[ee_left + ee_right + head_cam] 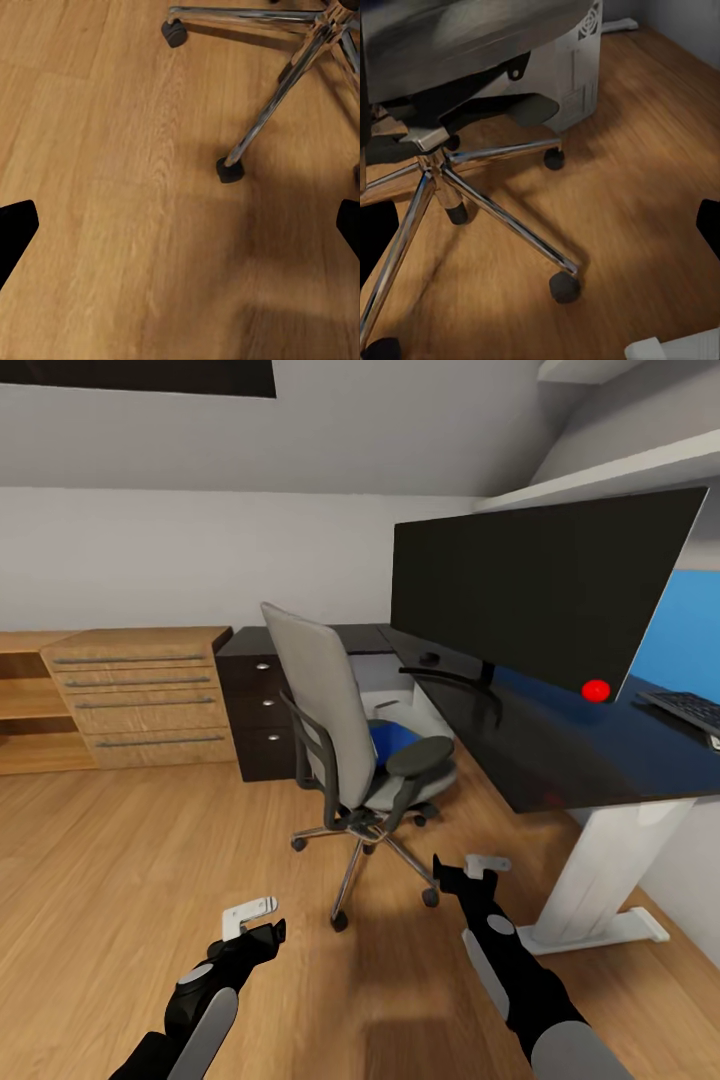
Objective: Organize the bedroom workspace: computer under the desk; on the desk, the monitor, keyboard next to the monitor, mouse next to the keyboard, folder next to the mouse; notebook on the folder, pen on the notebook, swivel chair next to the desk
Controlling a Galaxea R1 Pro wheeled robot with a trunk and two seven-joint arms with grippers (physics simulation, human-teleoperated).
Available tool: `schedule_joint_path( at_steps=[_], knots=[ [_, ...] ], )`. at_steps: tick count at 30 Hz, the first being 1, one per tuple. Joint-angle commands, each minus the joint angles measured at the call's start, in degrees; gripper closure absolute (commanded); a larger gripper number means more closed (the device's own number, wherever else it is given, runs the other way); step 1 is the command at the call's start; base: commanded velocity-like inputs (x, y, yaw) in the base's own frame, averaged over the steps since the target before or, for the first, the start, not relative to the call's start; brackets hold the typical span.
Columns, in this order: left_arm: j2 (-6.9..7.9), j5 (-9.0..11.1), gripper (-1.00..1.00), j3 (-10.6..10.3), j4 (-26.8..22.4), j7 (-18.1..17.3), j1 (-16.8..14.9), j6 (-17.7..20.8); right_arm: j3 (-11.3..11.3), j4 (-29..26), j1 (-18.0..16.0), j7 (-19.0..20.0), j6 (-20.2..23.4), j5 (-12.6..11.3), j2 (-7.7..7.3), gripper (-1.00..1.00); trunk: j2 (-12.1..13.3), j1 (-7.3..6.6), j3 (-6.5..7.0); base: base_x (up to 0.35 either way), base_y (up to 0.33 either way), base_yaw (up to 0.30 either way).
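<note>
Left gripper [262, 920]: hanging low over the wood floor [120, 860], short of the chair base; in the left wrist view its dark fingertips [16, 229] are sitting at opposite edges of the picture, spread wide, holding nothing.
Right gripper [470, 875]: hovering just beside the chair's near castors, on the desk side; fingers are standing well apart and empty.
Swivel chair [330, 710]: standing on the floor ahead of both grippers, between them, its back turned toward the drawer chest and its seat facing the desk.
Chair base [495, 214]: chrome spokes and black castors are lying close below the right gripper.
Folder [392, 738]: lying on the chair seat, blue, partly hidden by the armrest; well above and beyond both grippers.
Desk [560, 750]: standing to the right of the chair, glossy black top, white leg near the right arm.
Monitor [540, 585]: standing on the desk.
Keyboard [690, 710]: lying on the desk beside the monitor, cut off at the picture edge.
Computer [574, 71]: standing on the floor just behind the chair.
Drawer chest [140, 695]: standing against the far wall.
</note>
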Motion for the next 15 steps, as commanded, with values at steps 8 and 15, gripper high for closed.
schedule_joint_path(
  at_steps=[8,15],
  knots=[
    [0.06,0.67,-1.0,-0.14,-0.06,0.58,-0.05,0.03,0.22,-0.09,0.0,-0.38,-0.63,-0.63,-0.06,-1.0,-0.02,-0.01,-0.05,0.15,0.0,0.0],
    [0.18,0.8,-1.0,0.01,0.1,0.58,-0.05,0.03,0.18,-0.24,0.0,-0.44,-0.69,-0.62,-0.11,-1.0,-0.02,-0.01,-0.05,0.132,0.0,0.0]
  ],
)
